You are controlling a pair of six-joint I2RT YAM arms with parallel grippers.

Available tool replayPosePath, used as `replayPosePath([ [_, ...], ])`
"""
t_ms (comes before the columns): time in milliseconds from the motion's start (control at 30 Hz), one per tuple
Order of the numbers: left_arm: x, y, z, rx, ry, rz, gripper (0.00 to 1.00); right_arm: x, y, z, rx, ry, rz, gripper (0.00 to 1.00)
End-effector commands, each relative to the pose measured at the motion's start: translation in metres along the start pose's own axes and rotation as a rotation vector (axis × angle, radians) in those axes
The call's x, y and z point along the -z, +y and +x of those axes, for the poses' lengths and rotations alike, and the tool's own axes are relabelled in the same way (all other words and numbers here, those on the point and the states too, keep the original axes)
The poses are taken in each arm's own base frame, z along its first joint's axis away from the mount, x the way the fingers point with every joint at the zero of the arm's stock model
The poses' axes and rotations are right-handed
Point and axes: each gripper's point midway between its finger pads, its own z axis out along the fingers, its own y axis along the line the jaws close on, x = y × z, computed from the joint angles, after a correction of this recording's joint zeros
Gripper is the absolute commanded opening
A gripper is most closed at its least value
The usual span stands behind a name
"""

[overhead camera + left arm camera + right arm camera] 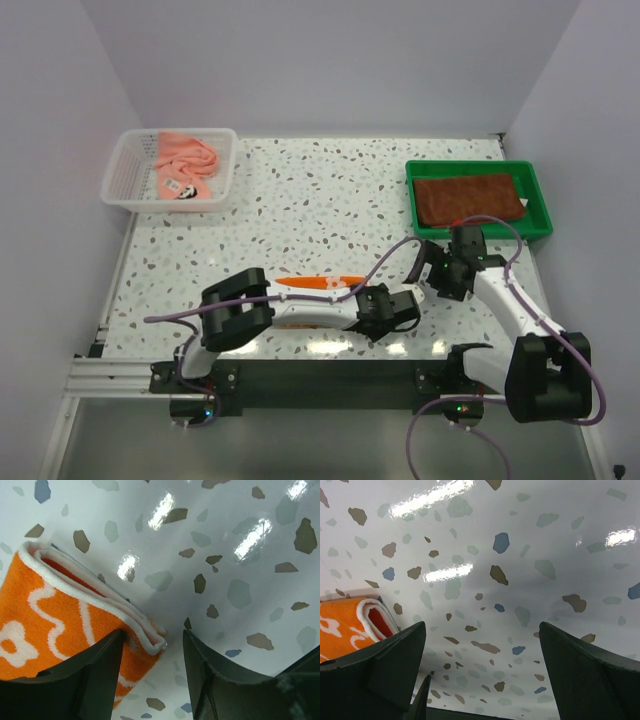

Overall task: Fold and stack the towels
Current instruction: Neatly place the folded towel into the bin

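Top external alone, brown towel (470, 198), perhaps folded

I count one orange flowered towel (320, 283), one salmon pink towel (186, 156), one dark brown towel (466, 198), one white mesh basket (121, 178), one green tray (478, 166), two robot arms (300, 314) (510, 305).

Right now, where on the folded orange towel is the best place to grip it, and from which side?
The orange towel lies flat and folded on the table, so its layered, white-trimmed corner is probably best: all layers meet there. Come down from above with the left gripper, whose open jaws straddle that corner.
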Motion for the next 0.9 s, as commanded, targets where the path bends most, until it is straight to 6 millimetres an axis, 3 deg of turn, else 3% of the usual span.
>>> replayPosePath([
  [0, -0.003, 0.004, -0.006, -0.029, -0.001, -0.035, 0.57, 0.001, 0.006, -0.003, 0.008, -0.016, -0.041, 0.99],
  [100, -0.009, 0.006, 0.005, -0.02, 0.032, -0.057, 0.56, 0.003, 0.007, -0.003, 0.013, -0.025, -0.047, 0.99],
  [200, -0.017, 0.01, 0.021, -0.003, 0.075, -0.088, 0.47, 0.005, 0.012, -0.003, 0.011, -0.022, -0.075, 0.99],
  [300, -0.022, 0.01, 0.036, 0.018, 0.108, -0.089, 0.27, 0.008, 0.019, -0.001, 0.005, -0.018, -0.113, 0.99],
  [333, -0.023, 0.01, 0.038, 0.027, 0.109, -0.087, 0.15, 0.009, 0.02, -0.001, 0.004, -0.021, -0.122, 0.99],
  [400, -0.023, 0.016, 0.044, 0.048, 0.119, -0.088, 0.06, 0.01, 0.025, 0.0, -0.005, -0.017, -0.148, 0.99],
  [433, -0.024, 0.017, 0.041, 0.061, 0.108, -0.085, 0.0, 0.011, 0.027, -0.001, -0.009, -0.019, -0.16, 0.99],
  [567, -0.007, 0.03, 0.021, 0.123, 0.031, -0.076, 0.0, 0.012, 0.048, 0.002, -0.074, -0.003, -0.275, 0.99],
  [700, 0.014, 0.034, -0.009, 0.176, -0.084, -0.036, 0.0, 0.005, 0.067, 0.019, -0.18, 0.065, -0.415, 0.99],
  [867, 0.025, 0.041, -0.023, 0.203, -0.131, -0.028, 0.0, -0.002, 0.083, 0.025, -0.256, 0.109, -0.527, 0.99],
])
